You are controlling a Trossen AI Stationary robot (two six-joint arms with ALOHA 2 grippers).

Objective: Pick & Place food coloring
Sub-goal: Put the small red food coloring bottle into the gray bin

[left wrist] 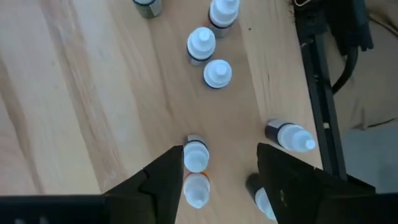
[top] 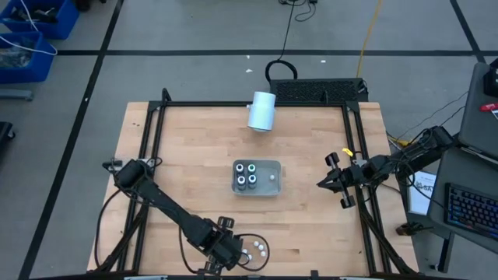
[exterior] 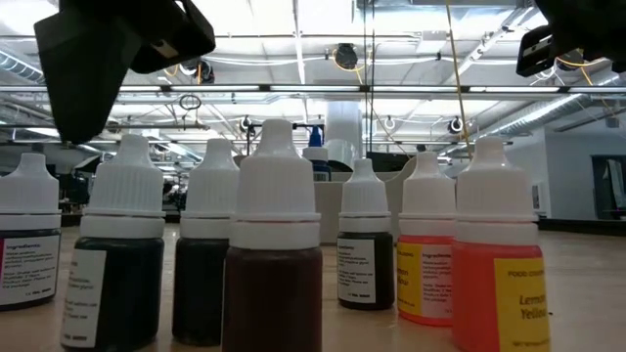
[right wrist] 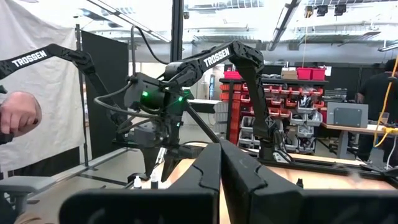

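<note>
My bench (top: 194, 179) is pale wood planks inside a black metal frame, standing on a grey floor (top: 194, 31) crossed by dark tape lines. Blue bins (top: 27, 35) sit at the far left corner of that floor, and a yellow cable (top: 366, 43) trails across it beyond the bench. A keyboard (top: 471, 210) lies on a dark desk to my right. Overhead, white trusses and pipes (exterior: 391, 39) run under bright ceiling lights. Farther off stand shelves with red bins (right wrist: 283, 93), a black panel (right wrist: 106, 93) and a white curtain (right wrist: 37, 106). A person's hand (right wrist: 18, 113) shows at the edge beside it.
</note>
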